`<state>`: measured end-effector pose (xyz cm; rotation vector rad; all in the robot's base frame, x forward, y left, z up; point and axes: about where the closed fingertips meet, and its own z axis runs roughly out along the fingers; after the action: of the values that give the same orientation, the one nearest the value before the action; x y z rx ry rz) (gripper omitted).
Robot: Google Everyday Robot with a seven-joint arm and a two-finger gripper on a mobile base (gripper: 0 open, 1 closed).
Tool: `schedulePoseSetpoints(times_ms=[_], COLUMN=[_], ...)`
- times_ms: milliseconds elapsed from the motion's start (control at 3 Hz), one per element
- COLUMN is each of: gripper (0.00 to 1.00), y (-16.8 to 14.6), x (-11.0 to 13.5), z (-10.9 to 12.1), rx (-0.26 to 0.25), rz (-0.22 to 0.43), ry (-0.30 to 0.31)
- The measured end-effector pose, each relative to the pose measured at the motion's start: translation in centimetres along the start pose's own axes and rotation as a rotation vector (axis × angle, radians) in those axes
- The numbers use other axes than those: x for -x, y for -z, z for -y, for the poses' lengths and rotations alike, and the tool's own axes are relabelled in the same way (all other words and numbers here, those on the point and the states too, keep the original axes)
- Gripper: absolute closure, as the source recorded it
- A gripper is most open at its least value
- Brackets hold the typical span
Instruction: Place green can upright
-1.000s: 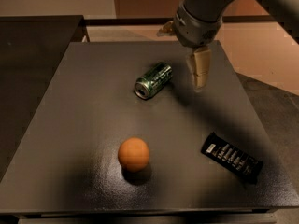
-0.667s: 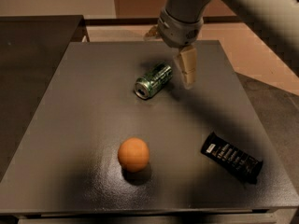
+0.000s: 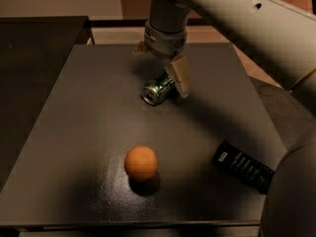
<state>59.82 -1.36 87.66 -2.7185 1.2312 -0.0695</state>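
Note:
The green can (image 3: 157, 89) lies on its side in the middle of the far half of the dark grey table (image 3: 79, 132), its silver end facing the front left. My gripper (image 3: 162, 69) hangs right over the can's far end, open. One pale finger (image 3: 180, 77) stands by the can's right side and the other finger (image 3: 140, 48) shows behind it to the left. The can is not gripped.
An orange ball (image 3: 141, 163) sits in front of the can, near the middle of the table's front half. A flat black packet (image 3: 243, 166) lies at the front right. My pale arm (image 3: 247, 23) crosses the upper right. A darker surface (image 3: 34, 43) adjoins on the left.
My gripper has moved left and down, from the right of the can to directly over its far end. The can, ball and packet have not moved.

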Motion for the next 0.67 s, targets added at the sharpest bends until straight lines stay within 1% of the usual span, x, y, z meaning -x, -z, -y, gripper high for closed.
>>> schedulePoseSetpoints(times_ms=[333, 667], gripper=[0.0, 0.17], y=[-1.4, -2.7], x=[0.7, 1.1], z=[0.1, -0.3], rx=[0.033, 0.065], rz=[0.007, 0.012], ry=[0.04, 0.065])
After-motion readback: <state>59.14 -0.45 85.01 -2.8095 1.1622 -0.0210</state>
